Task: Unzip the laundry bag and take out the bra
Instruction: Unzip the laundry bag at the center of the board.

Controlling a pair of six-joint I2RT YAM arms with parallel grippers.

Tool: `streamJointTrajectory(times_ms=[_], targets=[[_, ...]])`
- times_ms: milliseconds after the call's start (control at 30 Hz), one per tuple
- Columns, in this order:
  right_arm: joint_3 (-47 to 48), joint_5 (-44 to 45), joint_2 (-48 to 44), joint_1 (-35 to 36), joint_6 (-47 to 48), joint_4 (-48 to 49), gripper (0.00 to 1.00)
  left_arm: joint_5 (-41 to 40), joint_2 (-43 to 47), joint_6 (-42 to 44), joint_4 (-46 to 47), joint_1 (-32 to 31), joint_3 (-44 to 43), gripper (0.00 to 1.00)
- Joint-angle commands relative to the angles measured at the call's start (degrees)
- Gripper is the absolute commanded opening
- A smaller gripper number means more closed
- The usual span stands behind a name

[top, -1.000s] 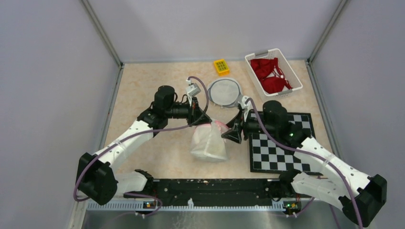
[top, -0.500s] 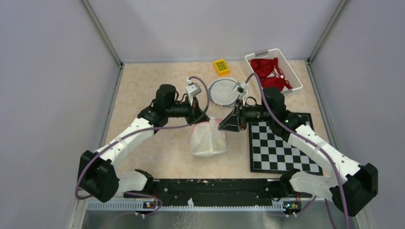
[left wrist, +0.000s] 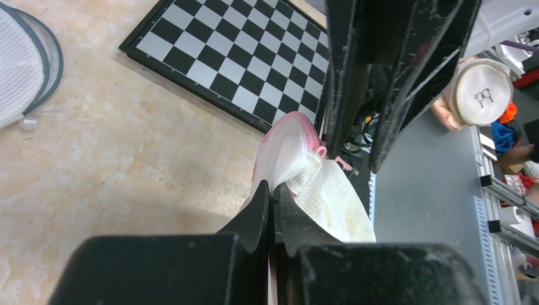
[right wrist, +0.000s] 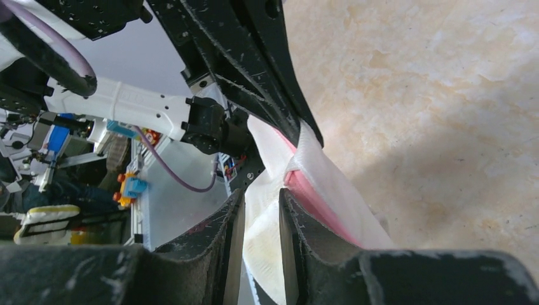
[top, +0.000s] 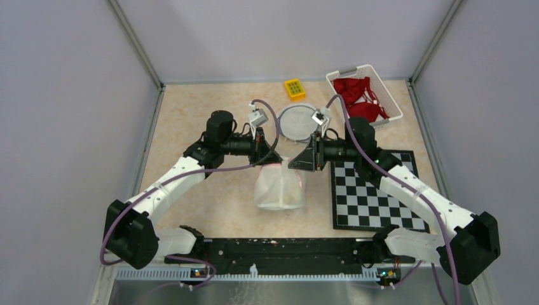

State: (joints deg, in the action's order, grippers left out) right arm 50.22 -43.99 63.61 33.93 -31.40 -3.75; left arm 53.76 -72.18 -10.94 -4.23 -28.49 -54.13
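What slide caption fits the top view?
Left pincer pinches the top of the white mesh laundry bag.

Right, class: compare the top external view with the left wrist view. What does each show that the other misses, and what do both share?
Only top external: the white basket of red bras and the yellow block. Only left wrist: a close look at the left gripper pinching the laundry bag. Both: that bag and the checkerboard mat.
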Motion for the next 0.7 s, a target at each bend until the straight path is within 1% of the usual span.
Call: streamJointTrajectory(times_ms=[0,167,233,667], targets=[[0.4,2.5,0.7,-0.9,-1.2,2.4,0.26,3.8,1.0,-2.1,3.8,0.0,-1.5,0.00],[0.3,3.2,0.9,-1.5,-2.0,2.1,0.25,4.7,1.6,-2.2,4.6,0.0,-1.0,0.00],[0.5,3.2,0.9,-1.6,-2.1,2.1,0.27,5.1,1.7,-2.0,5.4,0.1,-0.9,0.00],[2.6,1.4,1.1,-1.7,-1.1,1.4,0.28,5.0,1.6,-0.1,4.5,0.1,-0.8,0.00]])
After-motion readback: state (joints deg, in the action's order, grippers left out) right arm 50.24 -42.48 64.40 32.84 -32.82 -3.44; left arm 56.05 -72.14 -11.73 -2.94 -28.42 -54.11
